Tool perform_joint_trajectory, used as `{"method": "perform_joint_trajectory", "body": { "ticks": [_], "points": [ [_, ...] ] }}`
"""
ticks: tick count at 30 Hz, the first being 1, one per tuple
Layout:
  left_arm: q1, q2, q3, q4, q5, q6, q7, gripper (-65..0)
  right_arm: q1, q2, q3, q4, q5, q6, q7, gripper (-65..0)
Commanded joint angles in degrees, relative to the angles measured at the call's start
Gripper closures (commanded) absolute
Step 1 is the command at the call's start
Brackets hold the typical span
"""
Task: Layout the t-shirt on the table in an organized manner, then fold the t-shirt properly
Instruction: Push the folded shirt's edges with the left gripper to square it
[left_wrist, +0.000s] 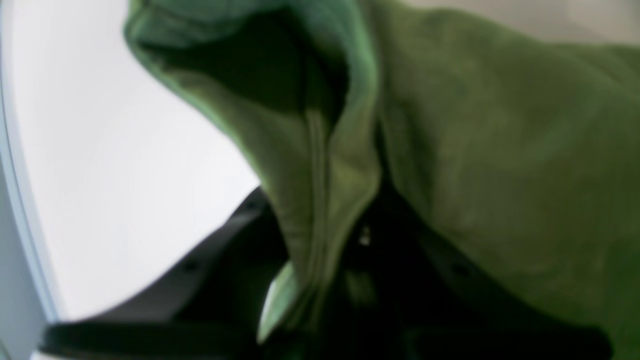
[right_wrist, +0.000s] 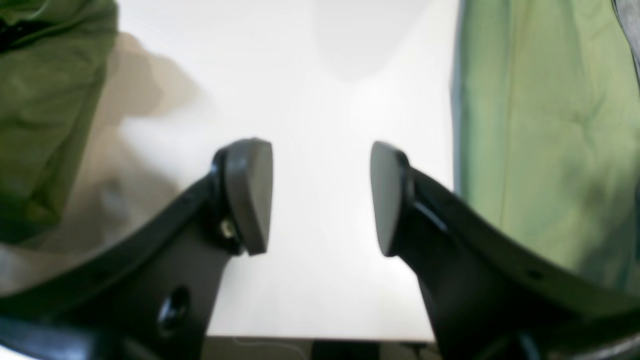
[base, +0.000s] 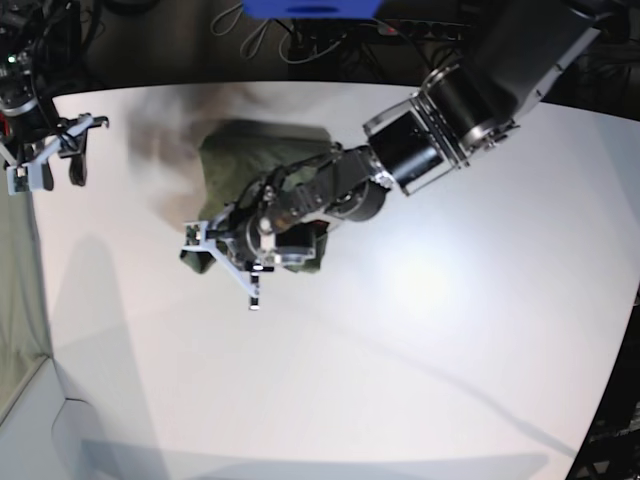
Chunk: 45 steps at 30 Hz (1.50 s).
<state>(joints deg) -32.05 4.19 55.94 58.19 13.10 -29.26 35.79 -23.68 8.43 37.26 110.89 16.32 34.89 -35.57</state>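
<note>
Left wrist view: the left gripper is closed on a fold of the t-shirt. Right wrist view: the right gripper stands open and empty above the table. Base view: the shirt lies bunched toward the tabletop's far-left part.

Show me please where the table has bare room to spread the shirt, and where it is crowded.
Bare table runs from the bunched t-shirt to the near and right edges: the widest free patch. A narrower strip lies between the t-shirt and the right end effector. It is crowded over the t-shirt, where the left end effector grips the cloth.
</note>
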Motion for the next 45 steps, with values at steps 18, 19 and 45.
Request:
{"method": "perform_joint_trajectory", "body": {
  "ticks": [18, 19, 45],
  "points": [
    [-5.00, 1.05, -0.69, 2.60, -0.22, -0.33, 2.58, -36.8, -0.01, 0.06, 1.82, 1.06, 0.43, 3.13, 1.33, -31.7],
    [-5.71, 1.05, -0.69, 3.21, -0.22, -0.24, 2.58, -38.6, -0.10, 0.06, 1.82, 1.06, 0.43, 3.13, 1.33, -31.7],
    [-9.92, -6.69, -12.03, 12.27, -0.31, -0.41, 8.56, -41.4, 2.45, 0.06, 0.59, 1.06, 0.43, 3.57, 1.33, -31.7]
  ]
}}
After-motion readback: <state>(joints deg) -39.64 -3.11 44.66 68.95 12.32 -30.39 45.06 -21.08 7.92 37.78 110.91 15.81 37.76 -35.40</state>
